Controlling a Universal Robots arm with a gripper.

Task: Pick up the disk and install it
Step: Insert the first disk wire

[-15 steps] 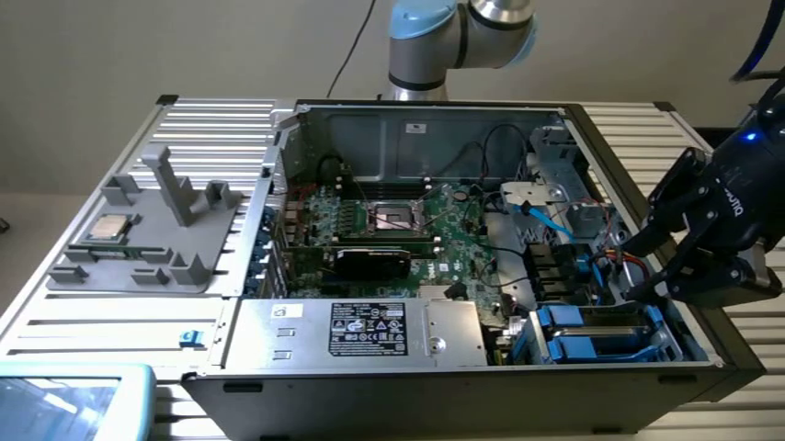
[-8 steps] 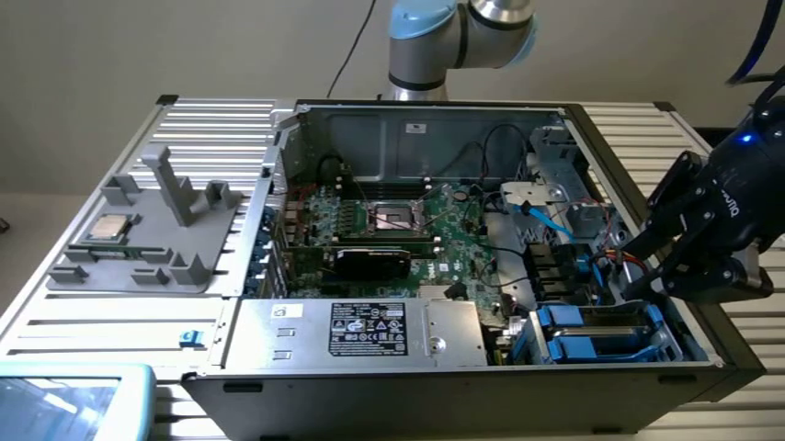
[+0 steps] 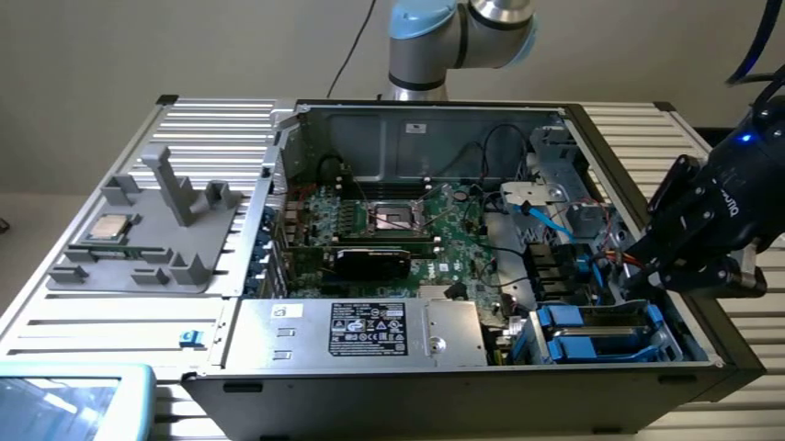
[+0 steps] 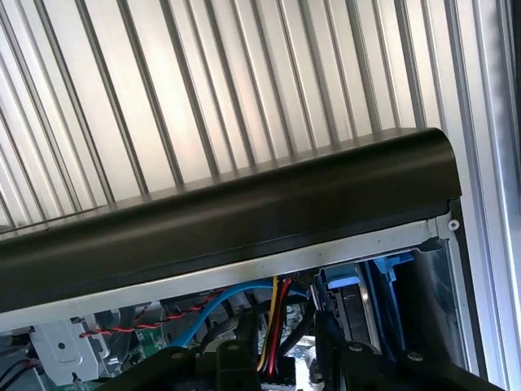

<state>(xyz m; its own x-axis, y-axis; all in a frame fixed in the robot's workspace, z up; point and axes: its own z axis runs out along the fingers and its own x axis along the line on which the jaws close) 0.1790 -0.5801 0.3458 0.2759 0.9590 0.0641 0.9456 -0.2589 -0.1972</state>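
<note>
Currently poised at the exterior view's right, above the side wall of the open computer case (image 3: 417, 138): gripper (image 3: 644, 276), tilted down toward the drive bay in the case's near corner. Partly open; impossible to tell whether pinching anything.

Standing on edge in that bay, side by side and just below the gripper: one drive in a blue carrier (image 3: 564, 317) and a second like it (image 3: 591, 349). Disk not distinguishable between the two.

From the wrist view: black case edge (image 4: 244, 212) lying across the ribbed metal desk (image 4: 203, 81); beyond that edge, inside the case, a blue cable (image 4: 207, 314) and red and yellow wires (image 4: 277, 326).

Elsewhere in the case: green motherboard (image 3: 405, 225) in the middle, power supply (image 3: 356, 333) with a black label along the near side.

On the desk at the exterior view's left, well apart from the gripper: grey tray (image 3: 92, 276) bearing a small square processor chip (image 3: 112, 227).
</note>
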